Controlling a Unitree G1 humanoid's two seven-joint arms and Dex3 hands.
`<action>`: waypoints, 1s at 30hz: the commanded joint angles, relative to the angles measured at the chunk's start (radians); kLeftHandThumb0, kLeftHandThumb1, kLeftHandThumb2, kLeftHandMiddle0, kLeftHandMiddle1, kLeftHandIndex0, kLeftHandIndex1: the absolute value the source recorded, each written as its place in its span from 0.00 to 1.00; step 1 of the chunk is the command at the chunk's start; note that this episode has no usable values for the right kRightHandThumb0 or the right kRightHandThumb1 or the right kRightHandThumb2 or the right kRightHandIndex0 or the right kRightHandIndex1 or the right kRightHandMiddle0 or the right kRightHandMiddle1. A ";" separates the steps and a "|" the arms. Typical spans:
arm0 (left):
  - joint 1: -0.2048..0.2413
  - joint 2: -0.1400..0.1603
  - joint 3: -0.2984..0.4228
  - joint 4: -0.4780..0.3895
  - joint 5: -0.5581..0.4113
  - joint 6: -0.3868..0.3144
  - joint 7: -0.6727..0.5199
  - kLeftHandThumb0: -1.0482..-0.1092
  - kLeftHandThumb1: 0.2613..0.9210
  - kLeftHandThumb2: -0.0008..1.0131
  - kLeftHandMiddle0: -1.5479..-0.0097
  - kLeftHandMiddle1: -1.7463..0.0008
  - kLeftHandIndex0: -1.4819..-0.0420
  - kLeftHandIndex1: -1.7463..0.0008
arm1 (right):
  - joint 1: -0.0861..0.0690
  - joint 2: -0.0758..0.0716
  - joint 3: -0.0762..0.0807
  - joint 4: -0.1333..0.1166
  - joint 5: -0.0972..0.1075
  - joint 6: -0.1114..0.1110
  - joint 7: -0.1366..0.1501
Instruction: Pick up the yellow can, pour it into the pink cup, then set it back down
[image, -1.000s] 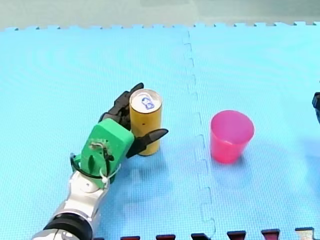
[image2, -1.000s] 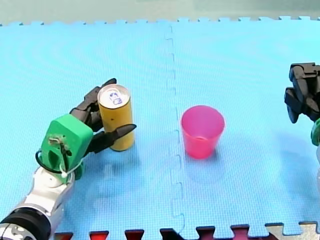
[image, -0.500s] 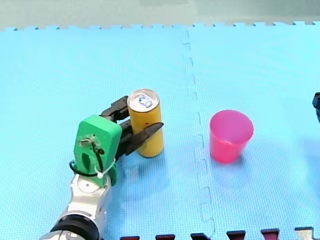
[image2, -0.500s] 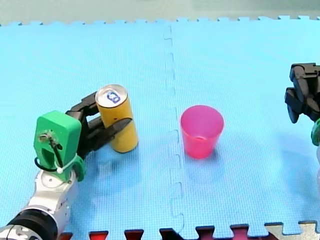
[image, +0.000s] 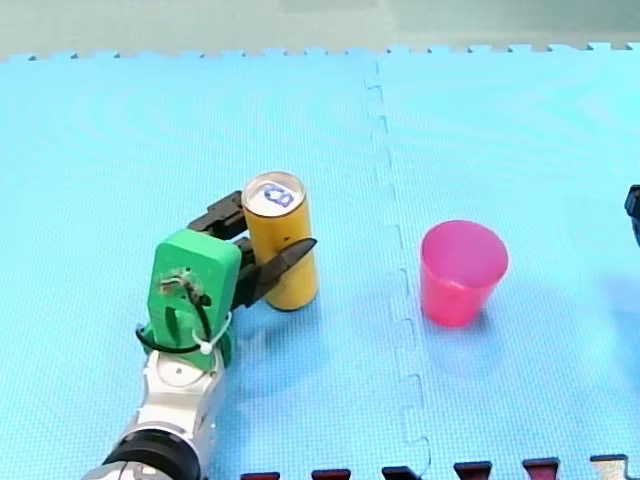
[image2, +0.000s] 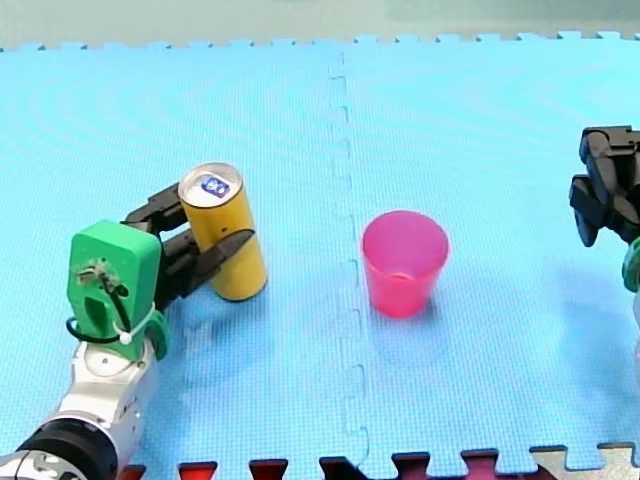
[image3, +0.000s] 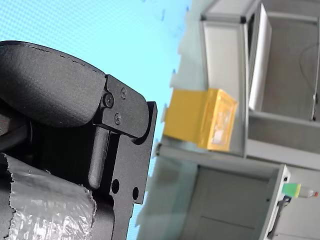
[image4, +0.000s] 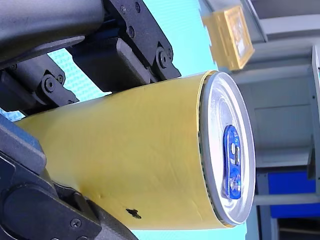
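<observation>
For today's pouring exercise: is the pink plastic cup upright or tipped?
Upright: the pink plastic cup stands on its base, open mouth up.

The work surface is covered by a light blue foam mat (image: 520, 130) assembled from interlocking tiles. A toothed seam (image: 385, 150) is seen running between two tiles, from the far edge toward the near one. Beyond the notched far edge, a strip of pale grey-green floor (image: 300, 25) is shown. Along the near edge, red edge pieces (image2: 268, 470) are fitted into the mat's teeth. The scene is evenly lit, and only soft shadows are cast. In the wrist views, grey metal-framed cabinets (image3: 225, 65), a yellow box (image3: 200, 120) by the mat's edge and a blue panel (image4: 290, 187) are made out beyond the mat.
</observation>
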 joint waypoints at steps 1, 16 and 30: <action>-0.008 0.008 0.004 -0.003 -0.003 0.001 0.001 0.66 0.76 0.00 0.15 0.98 0.23 1.00 | -0.001 -0.006 0.000 -0.003 0.001 0.002 -0.002; -0.081 0.040 -0.012 -0.024 0.032 0.039 0.063 0.67 0.76 0.00 0.14 0.99 0.23 1.00 | 0.000 0.004 0.009 -0.003 -0.006 -0.002 -0.013; -0.182 0.062 -0.162 -0.044 0.235 0.101 0.310 0.64 0.76 0.00 0.15 1.00 0.24 1.00 | -0.003 0.029 0.031 -0.008 -0.024 -0.007 -0.041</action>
